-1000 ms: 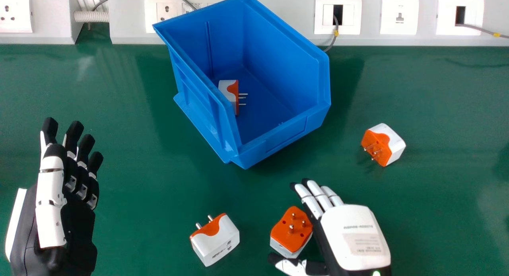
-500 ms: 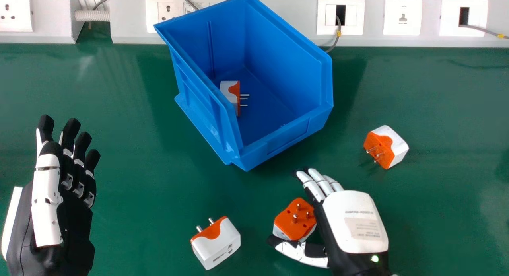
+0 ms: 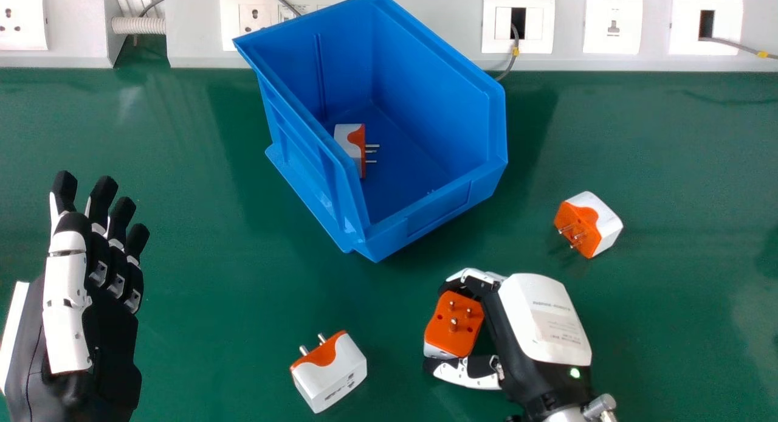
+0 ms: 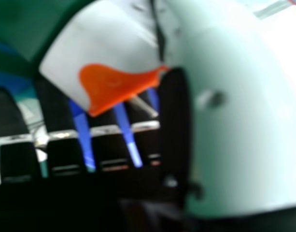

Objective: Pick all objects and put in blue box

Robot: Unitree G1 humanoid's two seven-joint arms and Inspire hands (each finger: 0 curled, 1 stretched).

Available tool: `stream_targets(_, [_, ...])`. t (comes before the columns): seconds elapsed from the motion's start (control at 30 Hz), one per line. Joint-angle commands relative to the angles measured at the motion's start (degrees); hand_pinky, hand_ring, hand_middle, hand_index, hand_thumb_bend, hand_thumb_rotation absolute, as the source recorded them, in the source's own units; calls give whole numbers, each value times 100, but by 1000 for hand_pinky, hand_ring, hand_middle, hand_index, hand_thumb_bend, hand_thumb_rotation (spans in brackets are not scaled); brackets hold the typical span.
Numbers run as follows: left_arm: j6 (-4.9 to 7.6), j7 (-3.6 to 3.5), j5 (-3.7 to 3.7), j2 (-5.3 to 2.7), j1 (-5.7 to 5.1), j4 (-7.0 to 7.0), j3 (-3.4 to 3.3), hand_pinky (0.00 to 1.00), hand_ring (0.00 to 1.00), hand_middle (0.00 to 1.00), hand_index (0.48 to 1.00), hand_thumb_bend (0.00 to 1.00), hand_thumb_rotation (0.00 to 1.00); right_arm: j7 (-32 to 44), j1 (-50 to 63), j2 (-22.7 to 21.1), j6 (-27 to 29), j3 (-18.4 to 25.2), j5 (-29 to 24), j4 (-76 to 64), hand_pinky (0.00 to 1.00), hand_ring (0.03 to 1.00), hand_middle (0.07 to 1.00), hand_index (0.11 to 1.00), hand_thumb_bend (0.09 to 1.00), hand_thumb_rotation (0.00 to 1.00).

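My right hand [image 3: 544,325] is at the lower right of the head view, fingers and thumb curled round an orange-and-white adapter [image 3: 454,325] whose pins face up. In the right hand view the adapter [image 4: 104,53] lies between the thumb and fingers of my right hand [image 4: 174,130]. A second adapter [image 3: 331,373] rests on the table left of that hand; a third [image 3: 588,224] lies beyond it to the right. The blue box [image 3: 425,212] holds another adapter [image 3: 349,142] against its left wall. My left hand [image 3: 67,300] is open at the far left.
The green table [image 3: 200,258] extends around the box. Along its back edge runs a grey trunking [image 3: 565,57] with wall sockets, and a grey cable [image 3: 515,45] hangs from it close behind the box's right side.
The right hand's fingers have curled round the adapter beside it, which has moved slightly up and to the right. The left hand has shifted a little left and up.
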State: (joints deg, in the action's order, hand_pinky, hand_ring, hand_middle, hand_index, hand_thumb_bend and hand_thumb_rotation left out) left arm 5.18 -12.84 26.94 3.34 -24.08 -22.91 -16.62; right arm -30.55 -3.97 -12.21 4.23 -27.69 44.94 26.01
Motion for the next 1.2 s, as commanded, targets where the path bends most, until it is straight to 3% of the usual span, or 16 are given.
stream_targets(0.0, [1, 0, 22, 68, 56, -137, -42, 1000, 1000, 1000, 1000, 155, 1000, 536, 304, -90, -373, -65, -4, 147, 250, 319, 470, 540, 512, 35])
stream_targets(0.13, [-30, -6, 50, 57, 77, -146, -40, 1000, 1000, 1000, 1000, 155, 1000, 648, 362, -80, -526, -41, -76, -95, 239, 313, 459, 526, 510, 21])
stream_targets(0.23, [20, -1, -24, 45, 76, -146, -32, 1000, 1000, 1000, 1000, 155, 1000, 724, 530, -144, -570, 21, -163, -545, 234, 308, 456, 524, 510, 18])
stream_targets(0.47, [26, 26, -81, 38, 52, -158, -15, 1000, 1000, 1000, 1000, 158, 1000, 832, 1131, -430, -555, 394, -157, -2070, 205, 272, 444, 517, 509, 11])
stream_targets(0.57, [44, 23, -58, 6, 68, -123, -2, 1000, 1000, 1000, 1000, 159, 1000, 940, 1254, -555, -527, 606, -110, -2722, 190, 252, 440, 515, 508, 9])
stream_targets(0.9, [142, -26, -88, -13, 94, -4, 7, 1000, 1000, 1000, 1000, 160, 1000, 1440, 564, -687, -622, 1022, 350, -3934, 107, 147, 420, 505, 509, 2])
stream_targets(1.0, [122, -39, -18, -28, 81, 6, 14, 1000, 1000, 1000, 1000, 160, 1000, 1565, -99, -643, -524, 1119, 271, -3784, 107, 147, 420, 505, 509, 2])
stream_targets(1.17, [177, 9, -161, -40, 42, -5, 48, 1000, 1000, 1000, 998, 162, 1000, 1603, -1252, -498, -374, 1078, 212, -3015, 86, 120, 424, 495, 511, 1])
